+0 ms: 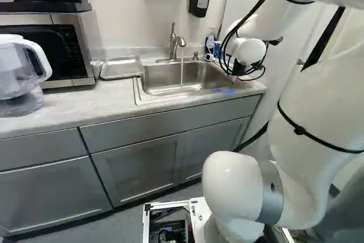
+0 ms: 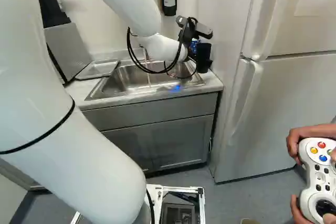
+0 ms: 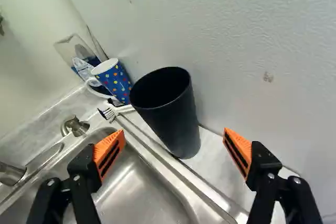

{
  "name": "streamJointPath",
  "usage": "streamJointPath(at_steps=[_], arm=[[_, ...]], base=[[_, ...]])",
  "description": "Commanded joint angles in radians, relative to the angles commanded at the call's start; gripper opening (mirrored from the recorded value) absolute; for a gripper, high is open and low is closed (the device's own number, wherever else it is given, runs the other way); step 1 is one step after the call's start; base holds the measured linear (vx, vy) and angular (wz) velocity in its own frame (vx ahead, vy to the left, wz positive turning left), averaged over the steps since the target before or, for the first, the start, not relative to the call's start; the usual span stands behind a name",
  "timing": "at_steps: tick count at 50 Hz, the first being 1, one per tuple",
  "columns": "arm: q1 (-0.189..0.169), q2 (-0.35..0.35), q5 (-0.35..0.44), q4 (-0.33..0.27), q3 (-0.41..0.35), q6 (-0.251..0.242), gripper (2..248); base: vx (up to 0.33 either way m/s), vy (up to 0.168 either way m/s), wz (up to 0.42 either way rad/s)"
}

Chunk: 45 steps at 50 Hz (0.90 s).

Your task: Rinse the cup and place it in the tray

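At the end of my arm the gripper [image 2: 202, 30] is partly visible in the right base view, over the sink's right end. In the wrist view the gripper [image 3: 174, 142] is open, its orange pads wide apart with nothing gripped. Ahead of it a tall black cup [image 3: 176, 121] stands upright on the counter beside the sink, close to the wall. The same cup [image 2: 203, 57] shows below the gripper in the right base view. A metal tray [image 1: 121, 68] lies on the counter left of the sink [image 1: 165, 91]. Water runs from the faucet [image 1: 174, 42].
A blue dotted mug [image 3: 114, 81] and a white brush [image 3: 116, 109] are behind the cup. A microwave [image 1: 73, 49] and clear pitcher [image 1: 20, 75] stand left of the tray. The refrigerator [image 2: 283, 98] is at the right; hands hold a controller [image 2: 318, 174] close ahead.
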<state>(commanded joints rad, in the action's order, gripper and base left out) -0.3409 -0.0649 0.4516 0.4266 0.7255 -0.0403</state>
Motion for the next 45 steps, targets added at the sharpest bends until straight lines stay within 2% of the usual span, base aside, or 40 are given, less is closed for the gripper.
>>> streamJointPath(at_steps=[25, 45], arm=[[0.0, 0.0, 0.015, 0.11, 0.0, -0.254, 247], [0.0, 0.0, 0.015, 0.121, 0.0, -0.254, 247]], base=[[0.0, 0.0, 0.0], [0.0, 0.0, 0.0]])
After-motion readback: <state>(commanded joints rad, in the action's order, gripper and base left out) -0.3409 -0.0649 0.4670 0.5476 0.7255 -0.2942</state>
